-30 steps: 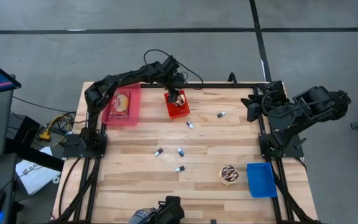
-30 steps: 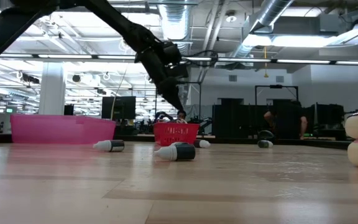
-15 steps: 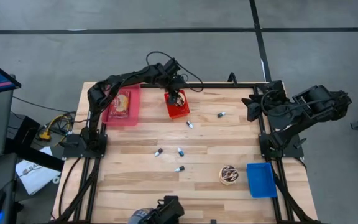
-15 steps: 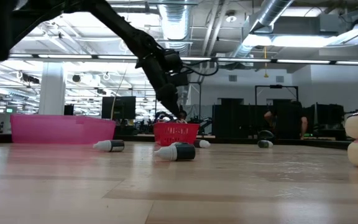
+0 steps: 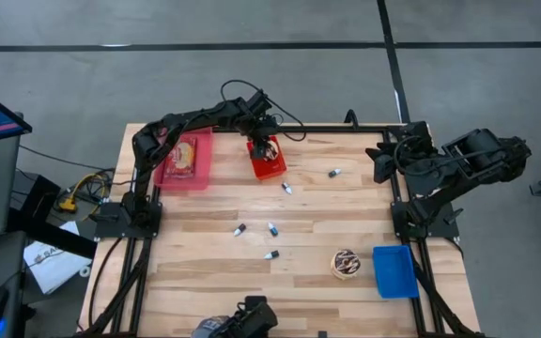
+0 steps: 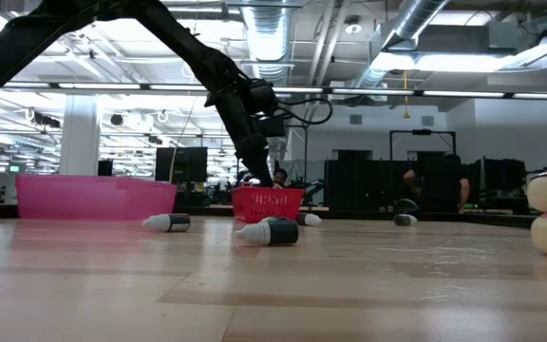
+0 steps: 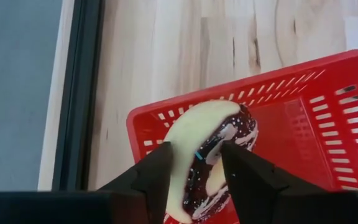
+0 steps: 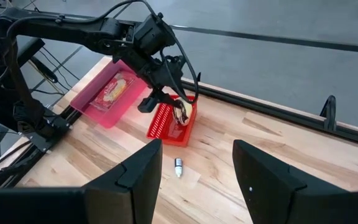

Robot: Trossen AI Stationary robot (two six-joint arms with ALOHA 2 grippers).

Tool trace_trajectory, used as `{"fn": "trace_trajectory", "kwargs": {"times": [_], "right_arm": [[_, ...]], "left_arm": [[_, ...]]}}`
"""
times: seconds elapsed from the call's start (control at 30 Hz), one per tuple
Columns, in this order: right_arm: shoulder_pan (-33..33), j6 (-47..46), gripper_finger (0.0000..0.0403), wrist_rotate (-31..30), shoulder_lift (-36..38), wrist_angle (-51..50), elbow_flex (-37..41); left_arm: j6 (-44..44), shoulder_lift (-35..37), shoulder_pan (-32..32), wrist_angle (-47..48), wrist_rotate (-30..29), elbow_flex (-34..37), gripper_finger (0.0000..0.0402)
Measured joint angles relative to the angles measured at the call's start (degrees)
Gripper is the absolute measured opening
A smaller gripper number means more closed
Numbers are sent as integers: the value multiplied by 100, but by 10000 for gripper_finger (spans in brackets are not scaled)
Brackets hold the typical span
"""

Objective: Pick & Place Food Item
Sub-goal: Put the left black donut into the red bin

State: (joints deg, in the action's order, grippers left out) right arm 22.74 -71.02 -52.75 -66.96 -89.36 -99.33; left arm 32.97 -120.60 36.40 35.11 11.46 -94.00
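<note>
A chocolate-frosted donut (image 7: 211, 144) with sprinkles and a pale underside is between the fingers of my left gripper (image 7: 196, 163), which is shut on it. The gripper slants down into the red basket (image 5: 269, 165) at the table's far edge, its tips at rim height in the low view (image 6: 273, 179). My right gripper (image 8: 196, 149) is open and holds nothing, raised beside the table's far right corner (image 5: 383, 160). My left gripper pinches the donut between its two fingers, one finger on the pale underside (image 7: 178, 155) and one on the frosted face (image 7: 232, 138). The fingers come slanting down from above. The donut stands on edge over the basket's corner; the fingers hide its lower edge.
A pink tray (image 5: 184, 160) with a wrapped food item lies left of the basket. A second donut (image 5: 347, 264) sits beside a blue tray (image 5: 394, 270) at the near right. Several small bottles (image 5: 272, 228) lie scattered on the wood mid-table.
My left gripper has sunk toward the red basket with the donut still between its fingers.
</note>
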Motion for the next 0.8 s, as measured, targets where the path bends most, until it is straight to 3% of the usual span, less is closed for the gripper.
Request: {"fn": "trace_trajectory", "kwargs": {"times": [0.47,0.8], "right_arm": [[2,0,188,-2,0,-14,0],[4,63,188,-131,0,-20,-2]], "left_arm": [[-242,117,-33,31,-281,4,32],[-543,422,-44,464,-563,3,18]]}}
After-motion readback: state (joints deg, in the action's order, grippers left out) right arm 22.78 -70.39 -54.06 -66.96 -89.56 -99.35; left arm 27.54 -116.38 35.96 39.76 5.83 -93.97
